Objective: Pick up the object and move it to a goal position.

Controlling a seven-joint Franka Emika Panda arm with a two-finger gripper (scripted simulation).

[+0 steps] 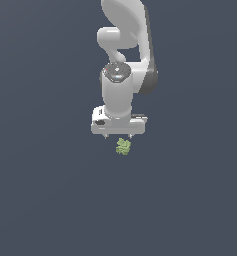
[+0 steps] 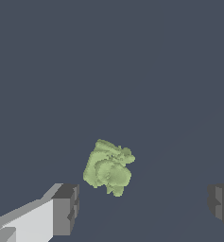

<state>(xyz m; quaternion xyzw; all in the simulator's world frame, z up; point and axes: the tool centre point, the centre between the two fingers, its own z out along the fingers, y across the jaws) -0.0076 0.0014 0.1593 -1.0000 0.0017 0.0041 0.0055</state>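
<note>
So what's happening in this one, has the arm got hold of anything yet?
Not yet. A single white robot arm hangs over a plain dark surface with its gripper pointing down at a small lumpy yellow-green object. In the wrist view the fingers are spread wide, and the object lies loose on the surface, untouched. Nothing is grasped; no goal marker shows.

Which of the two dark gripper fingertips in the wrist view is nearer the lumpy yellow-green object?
The fingertip joined to the visible white finger body; the lumpy yellow-green object sits closer to it.
</note>
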